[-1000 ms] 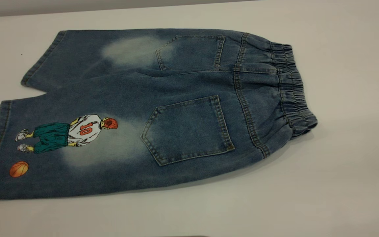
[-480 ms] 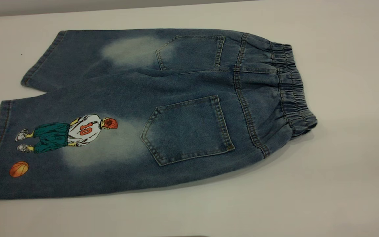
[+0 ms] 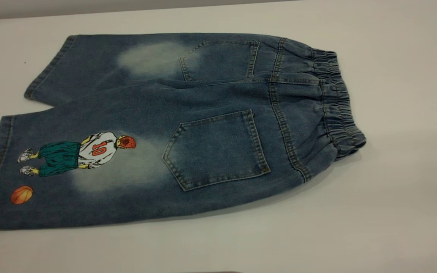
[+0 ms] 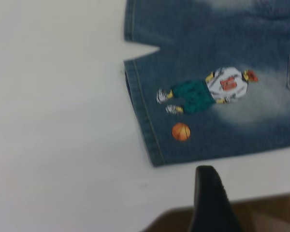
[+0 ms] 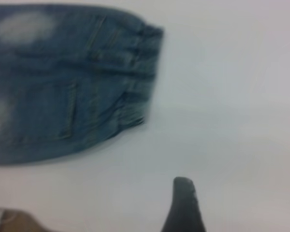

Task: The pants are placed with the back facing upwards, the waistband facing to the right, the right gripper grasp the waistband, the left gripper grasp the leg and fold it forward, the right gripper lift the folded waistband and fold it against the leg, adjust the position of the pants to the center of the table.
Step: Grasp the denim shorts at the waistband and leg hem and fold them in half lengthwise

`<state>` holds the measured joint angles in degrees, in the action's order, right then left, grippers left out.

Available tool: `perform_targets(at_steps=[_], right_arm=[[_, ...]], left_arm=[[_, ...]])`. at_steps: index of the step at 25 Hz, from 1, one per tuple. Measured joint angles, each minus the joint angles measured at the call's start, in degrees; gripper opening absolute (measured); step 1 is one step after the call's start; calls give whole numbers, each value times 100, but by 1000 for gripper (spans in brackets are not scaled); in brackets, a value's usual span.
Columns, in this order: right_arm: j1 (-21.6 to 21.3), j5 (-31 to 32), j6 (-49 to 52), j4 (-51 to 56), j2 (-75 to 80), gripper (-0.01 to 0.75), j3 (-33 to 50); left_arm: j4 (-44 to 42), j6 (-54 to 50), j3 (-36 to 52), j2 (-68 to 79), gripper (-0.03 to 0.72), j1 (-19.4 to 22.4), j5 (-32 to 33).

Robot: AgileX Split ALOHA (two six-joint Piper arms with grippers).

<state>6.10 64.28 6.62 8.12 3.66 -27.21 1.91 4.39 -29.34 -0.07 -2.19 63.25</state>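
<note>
white desk (image 3: 393,94), denim pants (image 3: 188,125) spread flat back-up on it, well clear of both pincers, waistband (image 3: 338,102) nearest the right pincer (image 5: 183,205), printed leg (image 4: 208,111) just beyond the left pincer (image 4: 210,198), honestly can't tell if either's open or closed

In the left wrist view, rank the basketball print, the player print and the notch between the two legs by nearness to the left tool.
1. Basketball print, just beyond the left tool's finger, near the leg hem.
2. Player print, farther up the leg.
3. Notch between legs, farthest.
</note>
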Motion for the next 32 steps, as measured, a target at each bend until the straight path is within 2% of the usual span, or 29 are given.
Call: perform_targets(at_steps=[5, 10, 15, 19, 22, 25, 29, 32], right_arm=[[0, -642, -251, 638, 1247, 525, -77], [0, -1349, -915, 1365, 2674, 580, -77], [0, -2114, -1557, 2202, 4073, 584, -77], [0, -2644, -2333, 2976, 5281, 584, -77], [0, -3020, -3136, 3862, 6261, 584, -82], [0, -3245, -4440, 5107, 7237, 584, -126], [0, -3145, -6207, 6929, 8454, 584, -143], [0, -3040, -7145, 8013, 9187, 584, -174]], left_arm=[[-5, 75, -330, 1149, 391, 0, -663], [57, 686, -673, 2791, 394, 0, -1127], [377, 1316, -874, 4232, 465, 0, -1671], [944, 1747, -964, 5383, 519, -20, -2116], [1357, 2155, -1003, 6179, 530, -154, -2564], [1580, 2391, -1033, 6907, 532, -324, -2885], [1673, 2505, -1170, 7706, 532, -523, -3135], [1745, 2517, -1260, 8120, 532, -587, -3218]])
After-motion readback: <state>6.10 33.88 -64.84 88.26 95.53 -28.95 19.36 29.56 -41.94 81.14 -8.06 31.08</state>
